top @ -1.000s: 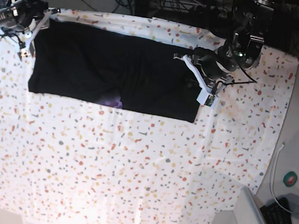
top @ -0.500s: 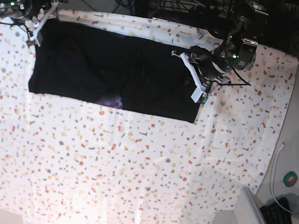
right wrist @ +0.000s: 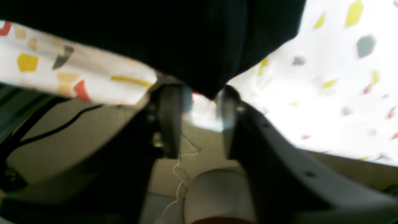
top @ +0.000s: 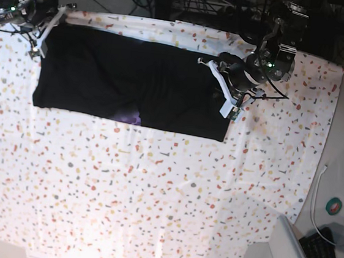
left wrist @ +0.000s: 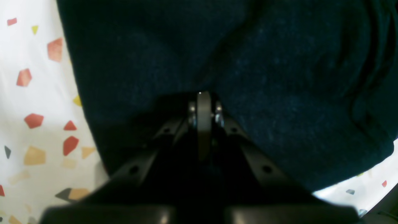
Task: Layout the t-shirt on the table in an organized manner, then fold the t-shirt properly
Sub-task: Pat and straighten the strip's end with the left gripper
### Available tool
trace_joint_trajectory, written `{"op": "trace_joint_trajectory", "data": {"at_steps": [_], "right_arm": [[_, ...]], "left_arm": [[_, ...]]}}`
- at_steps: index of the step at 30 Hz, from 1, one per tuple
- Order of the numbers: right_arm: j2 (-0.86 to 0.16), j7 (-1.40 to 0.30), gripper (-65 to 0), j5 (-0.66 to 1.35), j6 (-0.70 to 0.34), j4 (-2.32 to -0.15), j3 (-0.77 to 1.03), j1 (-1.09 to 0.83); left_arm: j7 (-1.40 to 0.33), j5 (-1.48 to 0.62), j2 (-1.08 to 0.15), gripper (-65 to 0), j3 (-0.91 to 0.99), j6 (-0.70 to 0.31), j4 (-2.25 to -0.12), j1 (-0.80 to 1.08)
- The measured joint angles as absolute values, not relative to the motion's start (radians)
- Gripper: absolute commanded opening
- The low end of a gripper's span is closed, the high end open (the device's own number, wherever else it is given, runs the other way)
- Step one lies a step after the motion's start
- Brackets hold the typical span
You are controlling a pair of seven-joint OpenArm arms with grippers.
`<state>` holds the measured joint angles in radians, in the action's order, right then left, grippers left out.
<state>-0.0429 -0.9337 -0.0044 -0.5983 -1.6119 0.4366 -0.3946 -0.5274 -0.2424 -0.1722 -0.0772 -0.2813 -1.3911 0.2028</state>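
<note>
The t-shirt (top: 127, 84) lies spread across the table's (top: 153, 189) far half.

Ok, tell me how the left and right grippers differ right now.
The left gripper has its jaws pressed shut on the t-shirt; the right gripper has a gap between its jaws, with a shirt corner in it. The left sits over the table; the right is at the table's far corner. Both are at shirt edges.

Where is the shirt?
In the base view, the shirt lies along the table's far side, between the two arms.
</note>
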Motion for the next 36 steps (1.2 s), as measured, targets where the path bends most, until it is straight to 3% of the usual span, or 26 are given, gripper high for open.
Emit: {"op": "trace_joint_trajectory", "data": {"at_steps": [5, 8, 20, 24, 29, 36], "right_arm": [[-0.065, -0.927, -57.9, -0.001, -0.598, -1.573, 0.439, -0.382], [-0.066, -0.927, -65.0, 0.001, -0.598, -1.572, 0.439, -0.383], [-0.069, -0.934, -65.0, -0.002, -0.598, -1.57, 0.439, -0.372], [-0.063, -0.93, -65.0, -0.125, -0.598, -1.57, 0.441, -0.362], [-0.02, -0.935, -45.0, -0.238, -0.599, -1.569, 0.538, -0.319], [-0.016, -0.94, -44.3, -0.203, -0.599, -1.686, 0.618, -0.311]], "left_arm": [[-0.527, -0.239, -0.172, -65.0, -0.075, -0.281, -1.391, 0.203], [-0.527, -0.239, -0.172, -65.0, -0.075, -0.281, -1.391, 0.203], [-0.512, -0.245, -0.175, -65.0, -0.073, -0.289, -1.366, 0.196], [-0.512, -0.248, -0.175, -65.0, -0.073, -0.289, -1.358, 0.186], [-0.512, -0.247, -0.174, -65.0, -0.073, -0.289, -1.361, 0.186], [-0.516, -0.25, -0.174, -65.0, -0.073, -0.288, -1.366, 0.186]]}}
